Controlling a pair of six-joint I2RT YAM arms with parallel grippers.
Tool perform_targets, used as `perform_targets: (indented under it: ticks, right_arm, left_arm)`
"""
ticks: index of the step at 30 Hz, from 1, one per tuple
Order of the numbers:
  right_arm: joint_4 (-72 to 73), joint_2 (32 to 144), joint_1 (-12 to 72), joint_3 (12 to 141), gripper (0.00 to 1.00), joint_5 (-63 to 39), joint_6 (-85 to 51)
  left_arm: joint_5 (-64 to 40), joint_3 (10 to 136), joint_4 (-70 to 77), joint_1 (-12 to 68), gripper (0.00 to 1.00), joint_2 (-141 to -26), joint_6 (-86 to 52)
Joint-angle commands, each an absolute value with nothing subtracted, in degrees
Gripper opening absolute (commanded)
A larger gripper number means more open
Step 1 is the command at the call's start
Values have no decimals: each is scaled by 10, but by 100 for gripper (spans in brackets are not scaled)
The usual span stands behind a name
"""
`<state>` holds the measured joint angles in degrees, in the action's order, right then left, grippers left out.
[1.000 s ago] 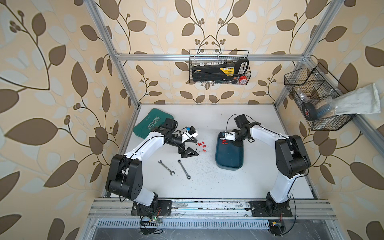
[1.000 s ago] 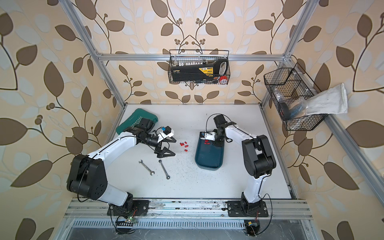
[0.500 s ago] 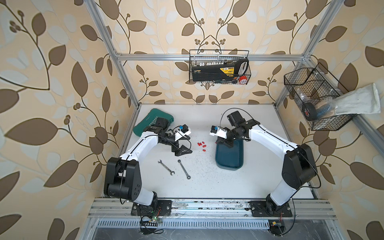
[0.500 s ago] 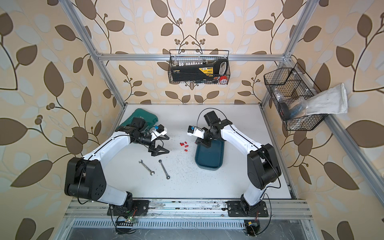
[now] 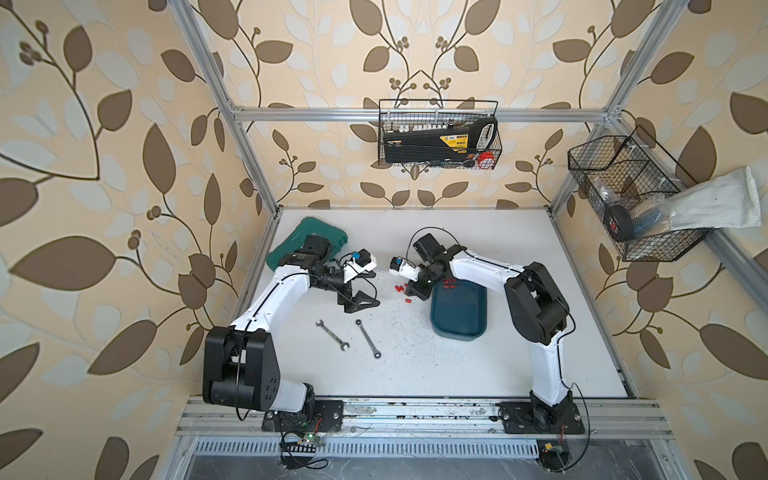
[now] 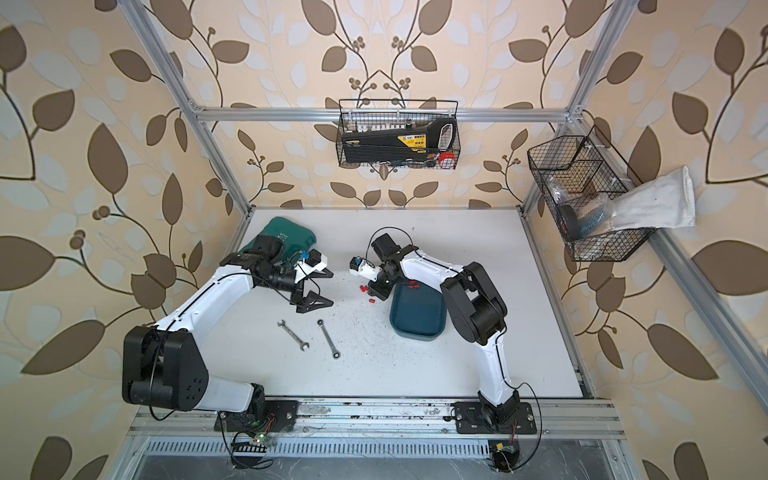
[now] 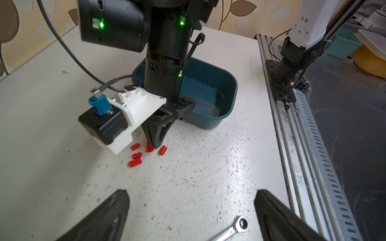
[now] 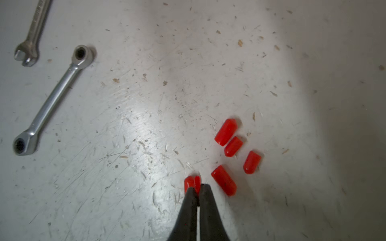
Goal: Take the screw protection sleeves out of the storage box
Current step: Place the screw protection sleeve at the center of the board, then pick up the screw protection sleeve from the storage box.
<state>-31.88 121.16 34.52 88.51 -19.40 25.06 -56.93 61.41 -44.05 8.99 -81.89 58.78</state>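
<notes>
1. A shallow dark teal plastic storage box [image 5: 459,328] is recorded on the white table [image 5: 415,374], right of centre. Its long sides run toward the far edge.
2. Five small bright red plastic screw protection sleeves [image 8: 225,131] are seen lying on the table near its centre. They are grouped close together, just beside the box's far-left corner.
3. More red pieces [image 5: 449,283] are noted inside the box at its far end. They are partly hidden by the right arm, so the count cannot be told.
4. The right gripper [image 8: 198,187] is found at table level beside the group. Its black fingers are drawn almost together, and a pinched sleeve [image 8: 192,183] is being released at the very tips.
5. The left gripper [image 7: 191,194] is held over the table, left of the sleeves. Its fingers are spread wide and released.
6. Two silver metal wrenches [image 5: 331,335] are seen lying side by side, apart from each other, between the centre and the front edge.
7. A green plastic tool case [image 5: 286,249] is recorded at the far-left corner, partly under the left arm.
</notes>
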Motion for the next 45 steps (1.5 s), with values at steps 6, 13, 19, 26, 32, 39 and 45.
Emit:
perform_targets:
  ticks: [6, 13, 19, 26, 32, 39, 45]
  right_arm:
    - [-317, 1227, 349, 915, 27, -176, 220]
    - [-345, 1168, 322, 912, 36, -216, 234]
    - [-397, 1066, 264, 877, 43, -283, 297]
    - [-387, 954, 184, 747, 46, -245, 417]
    - [-357, 966, 155, 689, 47, -170, 482]
    - [-336, 1040, 152, 692, 48, -136, 515]
    - [-336, 1088, 153, 720, 47, -128, 518]
  left_arm:
    - [-618, 636, -464, 88, 99, -813, 608]
    - [-639, 628, -416, 93, 99, -822, 566]
    - [-583, 595, -295, 136, 99, -845, 493]
    - [-468, 587, -167, 232, 98, -891, 370]
    - [-445, 590, -117, 259, 99, -916, 272]
    - [-431, 593, -150, 258, 99, -893, 305]
    - [-427, 598, -170, 258, 99, -878, 325]
